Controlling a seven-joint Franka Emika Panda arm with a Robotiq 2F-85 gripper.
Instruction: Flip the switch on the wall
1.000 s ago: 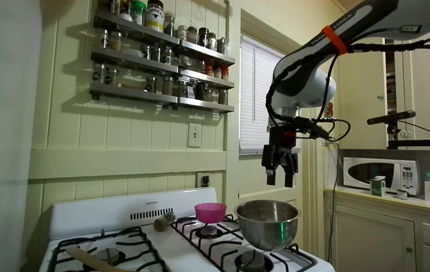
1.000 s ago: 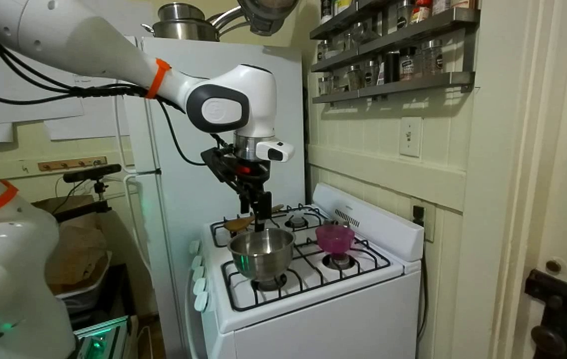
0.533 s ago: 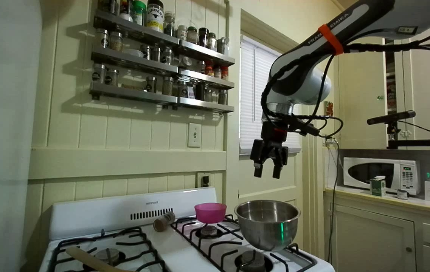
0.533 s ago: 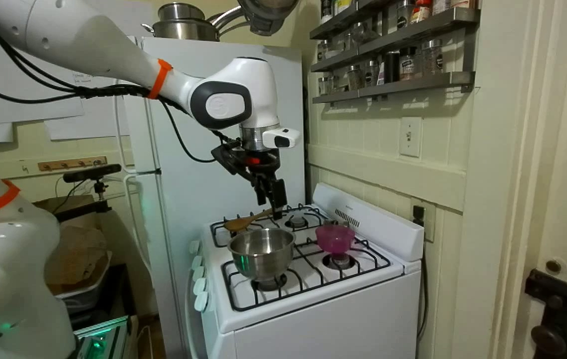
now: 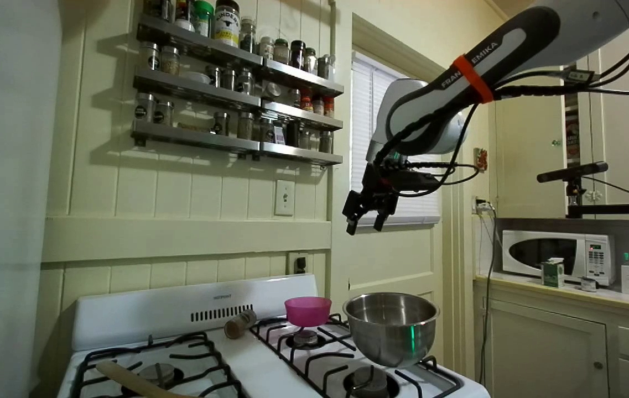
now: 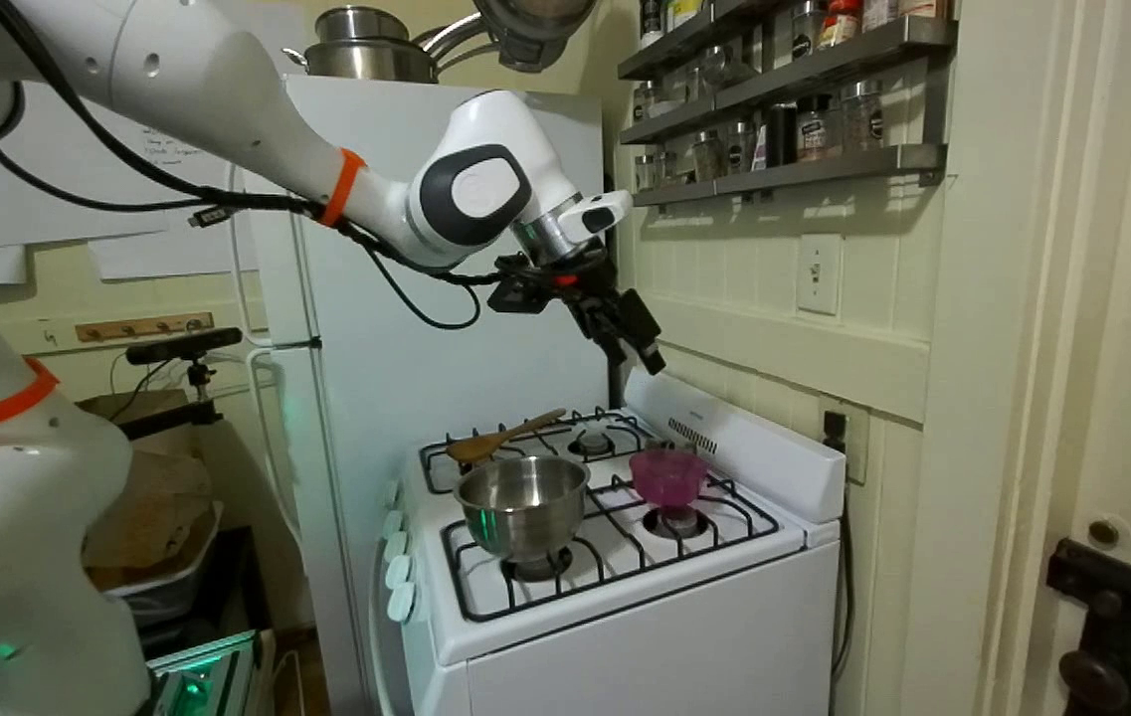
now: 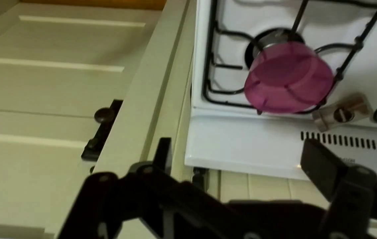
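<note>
Pale switch [image 5: 285, 198] sits apart from the hand [image 5: 365, 225]

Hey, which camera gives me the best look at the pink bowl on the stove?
The wrist view: it shows the pink bowl largest, from above, with nothing covering it, though slightly blurred. Both exterior views also show the whole bowl on the stove, but smaller and more from the side.

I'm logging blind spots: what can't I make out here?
Switch: whether up or down, too small to tell, both exterior views.
Steel bowl: inner bottom, hidden by its near side, both exterior views.
Some top-shelf jars: cut off by top edge, both exterior views.
</note>
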